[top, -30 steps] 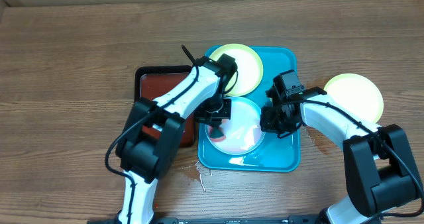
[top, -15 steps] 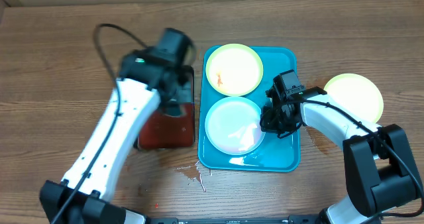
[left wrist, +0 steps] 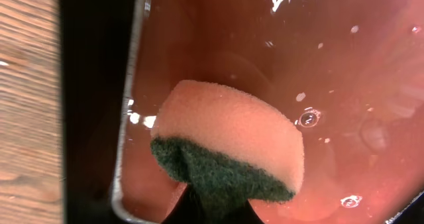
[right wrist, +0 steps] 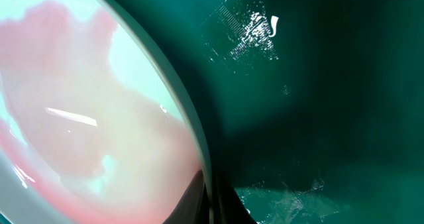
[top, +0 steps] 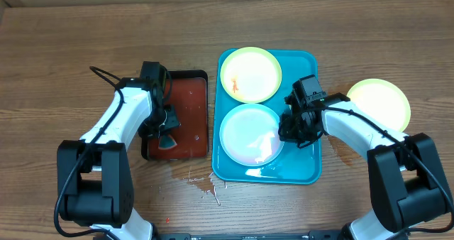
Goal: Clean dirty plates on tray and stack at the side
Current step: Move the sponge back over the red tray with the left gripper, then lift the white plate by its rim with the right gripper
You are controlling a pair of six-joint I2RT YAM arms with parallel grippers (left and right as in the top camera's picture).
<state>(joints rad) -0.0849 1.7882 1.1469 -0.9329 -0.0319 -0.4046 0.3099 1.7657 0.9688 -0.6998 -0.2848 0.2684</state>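
The turquoise tray (top: 309,170) holds two plates. A yellow-green rimmed plate (top: 250,74) with a small red smear lies at the back. A pale blue rimmed plate (top: 250,134) lies at the front, wet with pinkish water. My right gripper (top: 289,131) is shut on that plate's right rim (right wrist: 192,128). A second yellow-green plate (top: 379,102) lies on the table to the right of the tray. My left gripper (top: 164,130) is shut on a pink sponge with a green scrub side (left wrist: 228,148) and holds it over the dark red tray (top: 191,105).
The black-rimmed dark red tray (left wrist: 331,85) stands left of the turquoise tray and holds reddish water. Water drops (top: 202,183) lie on the wooden table in front of both trays.
My left arm has lifted the sponge off the blue-rimmed plate, swung left and come down over the dark red tray. The right arm has not moved.
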